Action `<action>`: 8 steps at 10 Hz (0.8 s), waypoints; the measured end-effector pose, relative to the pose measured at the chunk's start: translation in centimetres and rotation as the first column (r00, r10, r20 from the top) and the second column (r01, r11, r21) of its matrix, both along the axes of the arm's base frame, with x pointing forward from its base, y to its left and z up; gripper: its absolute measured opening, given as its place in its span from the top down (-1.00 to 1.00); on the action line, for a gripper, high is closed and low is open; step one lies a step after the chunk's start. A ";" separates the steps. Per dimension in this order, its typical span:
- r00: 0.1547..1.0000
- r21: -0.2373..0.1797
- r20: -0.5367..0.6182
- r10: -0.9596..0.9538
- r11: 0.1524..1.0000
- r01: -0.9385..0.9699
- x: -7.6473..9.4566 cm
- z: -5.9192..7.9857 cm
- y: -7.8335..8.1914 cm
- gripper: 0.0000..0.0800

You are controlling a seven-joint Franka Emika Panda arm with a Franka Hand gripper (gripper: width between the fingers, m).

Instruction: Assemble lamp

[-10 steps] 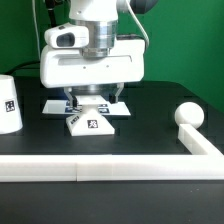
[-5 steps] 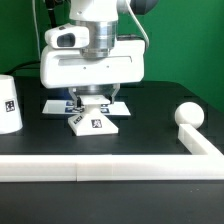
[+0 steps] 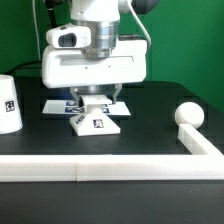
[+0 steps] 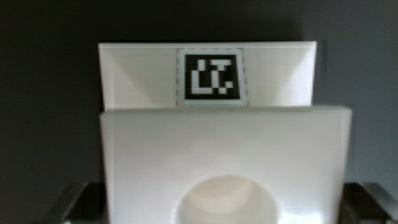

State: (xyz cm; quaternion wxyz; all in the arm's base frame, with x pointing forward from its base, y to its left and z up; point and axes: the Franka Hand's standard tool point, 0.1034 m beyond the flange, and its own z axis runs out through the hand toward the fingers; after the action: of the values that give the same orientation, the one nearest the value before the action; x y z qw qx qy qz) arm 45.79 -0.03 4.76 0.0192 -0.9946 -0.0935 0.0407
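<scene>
The flat square lamp base (image 3: 97,122) lies on the black table under my gripper (image 3: 96,101). In the wrist view the base (image 4: 210,140) fills the space between my dark fingers (image 4: 68,200), which press on its two sides, and its tag faces the camera. The gripper (image 4: 222,205) is shut on the base. The ball-shaped bulb (image 3: 187,116) rests at the exterior view's right, against the white rail. The tapered shade (image 3: 8,104) stands at the exterior view's left edge, partly cut off.
The marker board (image 3: 56,105) lies flat just behind the base. A low white rail (image 3: 100,166) runs along the front and turns back at the right (image 3: 205,146). A green wall stands behind.
The base has slid a little toward the exterior view's right as the gripper closed on it. The bulb and shade have not moved.
</scene>
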 end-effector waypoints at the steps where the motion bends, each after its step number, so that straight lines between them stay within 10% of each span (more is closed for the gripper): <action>1: 1.000 0.001 0.005 -0.011 1.000 0.011 1.2 -0.2 1.2 -0.34; 8: 0.983 0.013 0.089 -0.164 0.986 0.163 11.3 -0.1 7.0 -0.34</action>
State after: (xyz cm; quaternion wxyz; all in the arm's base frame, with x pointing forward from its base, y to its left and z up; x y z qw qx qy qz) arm 57.13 6.94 4.64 0.0210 -0.9997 -0.0124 -0.0059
